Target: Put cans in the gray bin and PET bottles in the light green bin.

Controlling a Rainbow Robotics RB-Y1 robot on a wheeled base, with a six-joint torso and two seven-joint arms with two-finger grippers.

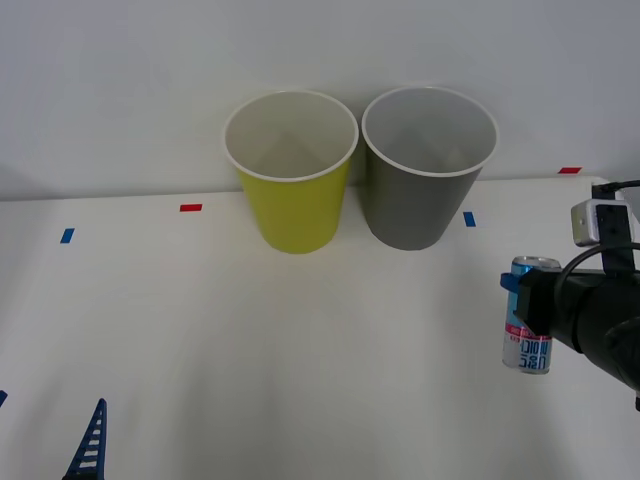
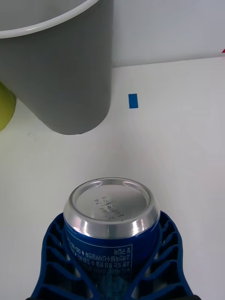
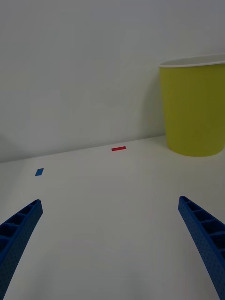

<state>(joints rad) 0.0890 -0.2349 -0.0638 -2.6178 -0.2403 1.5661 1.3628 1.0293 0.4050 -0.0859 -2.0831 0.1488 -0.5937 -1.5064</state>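
Right wrist view: can (image 2: pixel 111 220) clamped between right gripper (image 2: pixel 112 262) jaws (upside down); left gripper (image 3: pixel 112 243) jaws wide.

One can (image 1: pixel 528 325), two bins: gray bin (image 1: pixel 412 200), light green bin (image 1: pixel 294 205).

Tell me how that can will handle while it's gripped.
The can is slim and tall, so probably tippy once set down. Its smooth metal looks slippery, though the right end effector wraps it with ribbed fingers. Thin walls could dent.

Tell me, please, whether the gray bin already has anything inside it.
Empty: in the front view the gray bin shows only its pale inside, and the can is upside down outside it in the right gripper.
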